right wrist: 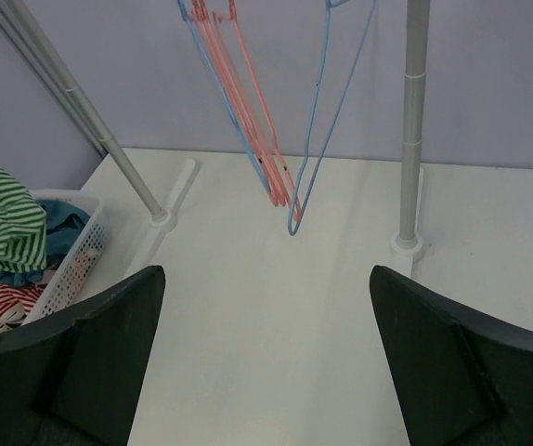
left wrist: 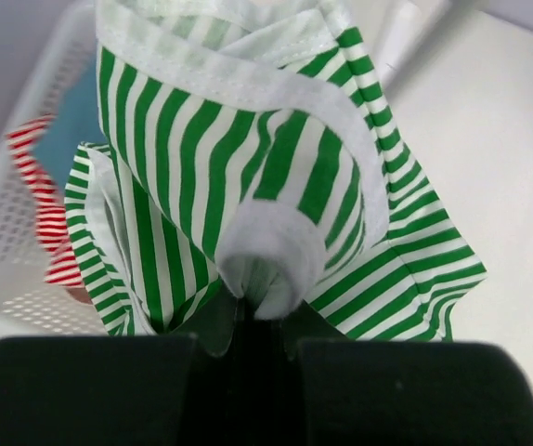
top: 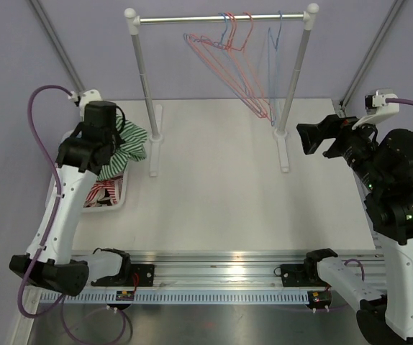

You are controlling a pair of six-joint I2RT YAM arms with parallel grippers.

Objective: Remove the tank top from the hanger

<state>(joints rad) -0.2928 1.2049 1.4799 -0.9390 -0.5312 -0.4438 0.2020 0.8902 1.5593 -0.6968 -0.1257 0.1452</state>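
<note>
The green-and-white striped tank top hangs from my left gripper over the white basket at the table's left. In the left wrist view my left gripper is shut on a white-edged fold of the tank top. Bare pink and blue wire hangers hang on the rail, also seen in the right wrist view. My right gripper is open and empty at the right, facing the rack.
The basket holds red-striped and blue clothes, also visible in the right wrist view. The rack's two posts stand on white feet on the table. Grey frame struts rise at both back corners.
</note>
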